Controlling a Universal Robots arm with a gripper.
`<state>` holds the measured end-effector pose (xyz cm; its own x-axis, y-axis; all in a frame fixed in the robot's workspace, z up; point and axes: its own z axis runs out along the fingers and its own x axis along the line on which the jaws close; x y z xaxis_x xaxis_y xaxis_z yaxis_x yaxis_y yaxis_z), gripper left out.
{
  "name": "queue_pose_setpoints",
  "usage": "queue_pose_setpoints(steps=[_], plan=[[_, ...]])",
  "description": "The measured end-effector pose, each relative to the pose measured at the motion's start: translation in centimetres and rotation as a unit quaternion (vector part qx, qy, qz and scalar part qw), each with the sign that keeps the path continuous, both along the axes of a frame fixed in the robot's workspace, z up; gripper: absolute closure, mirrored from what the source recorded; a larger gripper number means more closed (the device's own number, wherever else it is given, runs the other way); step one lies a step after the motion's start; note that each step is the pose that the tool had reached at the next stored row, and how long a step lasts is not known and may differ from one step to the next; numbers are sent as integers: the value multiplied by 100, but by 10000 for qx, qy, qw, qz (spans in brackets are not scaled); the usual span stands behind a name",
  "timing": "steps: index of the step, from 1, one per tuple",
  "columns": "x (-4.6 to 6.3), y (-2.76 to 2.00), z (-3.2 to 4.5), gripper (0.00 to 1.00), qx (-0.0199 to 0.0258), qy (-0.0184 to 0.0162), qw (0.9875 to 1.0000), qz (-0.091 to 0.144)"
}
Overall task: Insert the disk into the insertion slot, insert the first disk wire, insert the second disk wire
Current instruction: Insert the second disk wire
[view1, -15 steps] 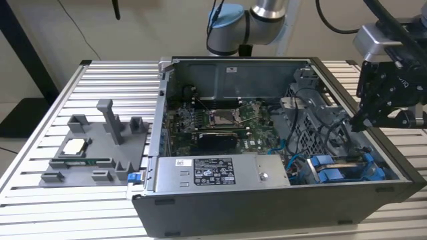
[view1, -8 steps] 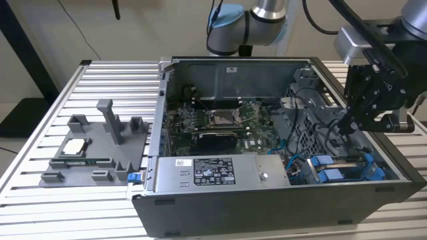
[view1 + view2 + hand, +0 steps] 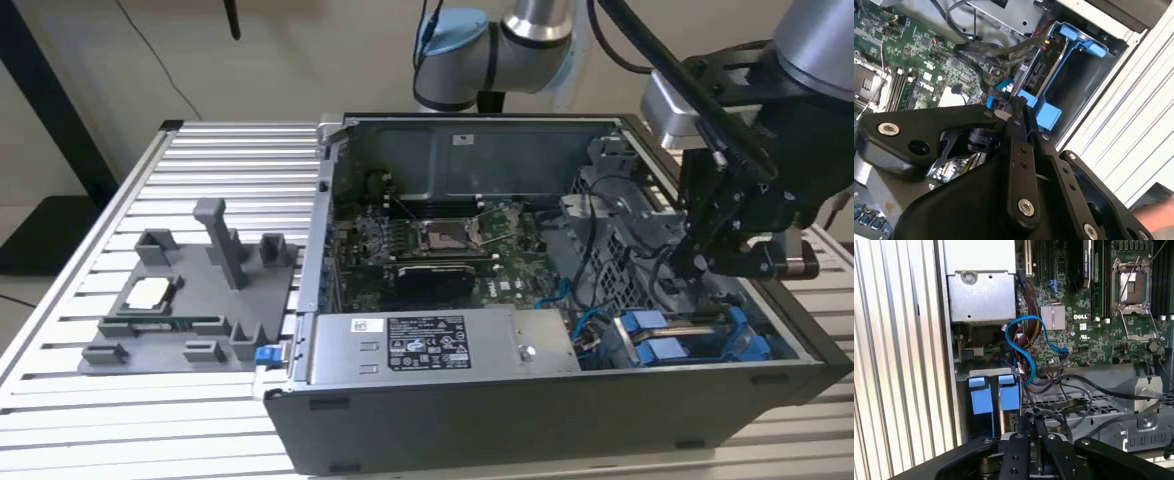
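While the black arm-mounted gripper (image 3: 727, 262) hangs down inside the open grey computer case (image 3: 534, 420), its jaws look nearly closed, maybe pinching a thin cable end, but honestly I can't tell. The flat silver-grey hard drive in its bright blue plastic carrier (image 3: 1046, 80) already sits in the narrow grey drive bay (image 3: 1089, 95) at the case's front corner, on the exterior view's right. It stands on edge, long axis running into the bay, connector edge facing the green motherboard (image 3: 1094, 315). I'd say line the plug square with that connector edge and push straight, keeping the loose blue data cable (image 3: 1026, 347) untangled.
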<state>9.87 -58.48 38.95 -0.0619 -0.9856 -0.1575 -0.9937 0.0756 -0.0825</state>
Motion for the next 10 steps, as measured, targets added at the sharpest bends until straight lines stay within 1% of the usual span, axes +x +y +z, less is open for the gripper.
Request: queue_pose_setpoints(steps=[1, 2, 3, 7, 10], plan=[[-6, -4, -6, 84, 1, -42, 10000, 15], [-11, -6, -13, 84, 2, -66, 10000, 41], [-16, -7, -20, 84, 2, -77, 9999, 80], [-20, -8, -45, 84, 3, -78, 9993, 361], [-21, -8, -47, 84, 4, -78, 9991, 410]])
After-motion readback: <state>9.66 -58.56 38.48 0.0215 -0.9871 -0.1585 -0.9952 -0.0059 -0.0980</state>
